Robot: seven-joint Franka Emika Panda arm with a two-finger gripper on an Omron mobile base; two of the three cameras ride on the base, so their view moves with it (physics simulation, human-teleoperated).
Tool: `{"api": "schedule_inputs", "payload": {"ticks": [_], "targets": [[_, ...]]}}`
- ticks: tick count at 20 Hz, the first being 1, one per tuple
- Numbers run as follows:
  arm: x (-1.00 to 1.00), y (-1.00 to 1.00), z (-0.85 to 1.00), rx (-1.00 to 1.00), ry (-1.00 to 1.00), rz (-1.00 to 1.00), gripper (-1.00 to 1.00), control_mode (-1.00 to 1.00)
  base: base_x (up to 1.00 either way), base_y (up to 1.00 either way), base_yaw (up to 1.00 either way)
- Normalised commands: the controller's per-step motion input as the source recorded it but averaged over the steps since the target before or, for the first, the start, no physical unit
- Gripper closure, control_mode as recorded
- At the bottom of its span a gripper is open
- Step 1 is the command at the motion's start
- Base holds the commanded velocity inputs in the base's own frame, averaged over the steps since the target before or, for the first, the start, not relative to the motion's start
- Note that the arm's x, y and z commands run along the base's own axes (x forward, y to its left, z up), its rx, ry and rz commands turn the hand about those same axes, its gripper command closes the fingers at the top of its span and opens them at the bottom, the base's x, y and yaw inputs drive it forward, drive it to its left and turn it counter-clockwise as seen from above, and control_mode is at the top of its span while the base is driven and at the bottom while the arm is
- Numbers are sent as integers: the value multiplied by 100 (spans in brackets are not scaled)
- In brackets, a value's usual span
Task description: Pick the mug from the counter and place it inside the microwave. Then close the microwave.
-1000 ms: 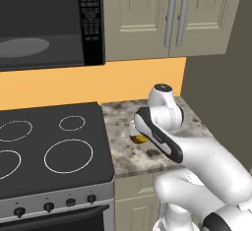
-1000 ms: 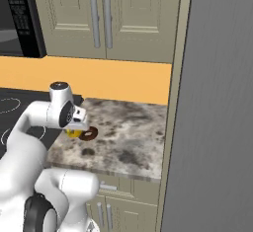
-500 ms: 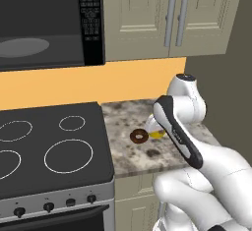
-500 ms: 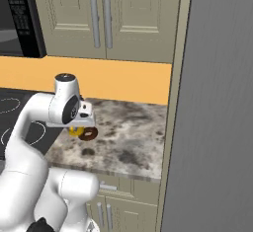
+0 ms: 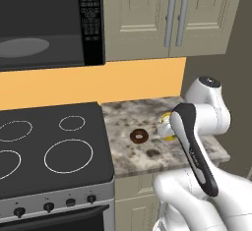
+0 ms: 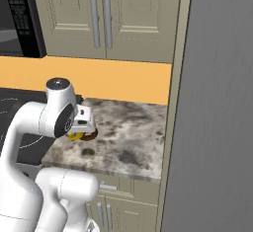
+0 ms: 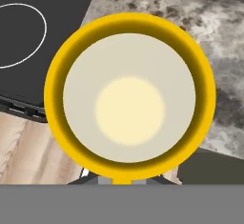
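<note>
Hand view: mug point(image 7: 129, 99) seen straight down, cream inside. Gripper point(image 5: 166, 128) clamped tight on mug, lifted above counter point(image 5: 133, 151). Small brown ring point(image 5: 139, 136) on counter nearby.

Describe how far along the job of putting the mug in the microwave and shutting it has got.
Done: the mug is off the counter, with the shut gripper on it; the hand view looks straight into its pale inside, with stove and floor below. In hand: carrying it, beside the arm above the counter. Left: the microwave stands open, its turntable bare, so the mug must go in and the door be closed.
</note>
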Motion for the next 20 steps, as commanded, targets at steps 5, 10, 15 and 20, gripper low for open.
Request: {"api": "schedule_inputs", "payload": {"ticks": [5,10,15,20], "targets": [[-5,-25,35,0,-4,-7,100,-100,0,0,0],[-2,0,7,0,0,-3,100,-100,0,0,0],[0,0,0,0,0,0,100,-100,0,0,0],[0,0,0,0,0,0,100,100,-47,20,0]]}}
